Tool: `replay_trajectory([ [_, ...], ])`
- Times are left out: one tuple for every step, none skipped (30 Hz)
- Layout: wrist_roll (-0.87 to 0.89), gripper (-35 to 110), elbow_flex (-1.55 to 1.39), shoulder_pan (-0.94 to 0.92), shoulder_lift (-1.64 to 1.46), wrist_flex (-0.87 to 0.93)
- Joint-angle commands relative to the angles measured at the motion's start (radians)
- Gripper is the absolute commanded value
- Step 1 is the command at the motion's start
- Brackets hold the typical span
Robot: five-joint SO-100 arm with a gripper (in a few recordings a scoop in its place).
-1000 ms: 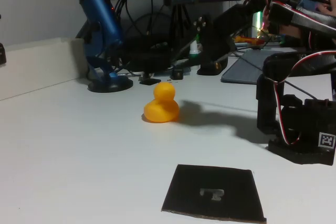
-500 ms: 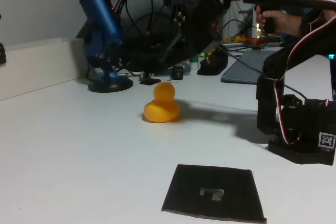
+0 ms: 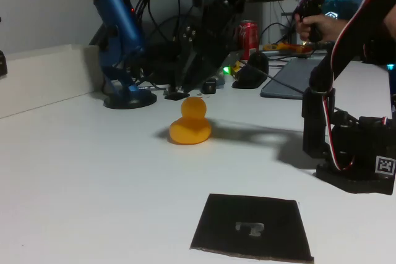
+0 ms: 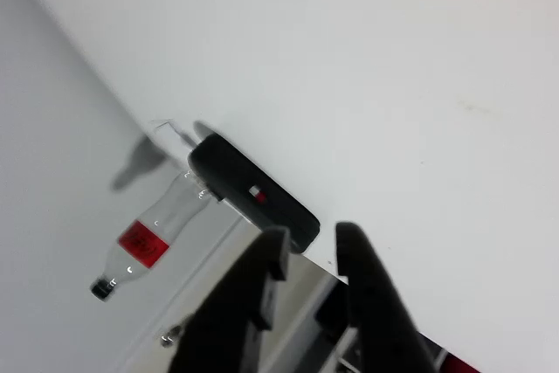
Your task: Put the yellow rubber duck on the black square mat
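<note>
Fingers (image 4: 310, 246) narrowly parted, empty, above yellow rubber duck (image 3: 190, 123). Advise: open wider, descend centred over body, then close.

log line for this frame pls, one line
phase: approach | gripper: empty, jaws slightly apart, above and behind yellow rubber duck | duck: upright on table, untouched | black square mat: bare
</note>
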State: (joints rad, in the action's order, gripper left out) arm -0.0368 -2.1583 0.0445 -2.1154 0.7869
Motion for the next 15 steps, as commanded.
replay_trajectory([
  [-0.014,6,0.057,0.014,0.009,0.008],
  [-0.014,6,0.054,0.014,0.018,0.008],
  [-0.014,6,0.054,0.012,0.026,0.008],
  [-0.014,6,0.055,0.012,0.028,0.008],
  [-0.014,6,0.057,0.012,0.028,0.008],
  [-0.014,6,0.058,0.012,0.028,0.008],
  [-0.014,6,0.060,0.012,0.023,0.008],
  [-0.014,6,0.061,0.012,0.020,0.009],
  [-0.014,6,0.061,0.012,0.018,0.009],
  [-0.014,6,0.061,0.012,0.018,0.009],
  [-0.014,6,0.063,0.012,0.020,0.011],
  [-0.014,6,0.063,0.012,0.021,0.011],
  [-0.014,6,0.063,0.012,0.018,0.011],
  [-0.014,6,0.064,0.012,0.017,0.011],
  [-0.014,6,0.072,0.012,0.015,0.011],
])
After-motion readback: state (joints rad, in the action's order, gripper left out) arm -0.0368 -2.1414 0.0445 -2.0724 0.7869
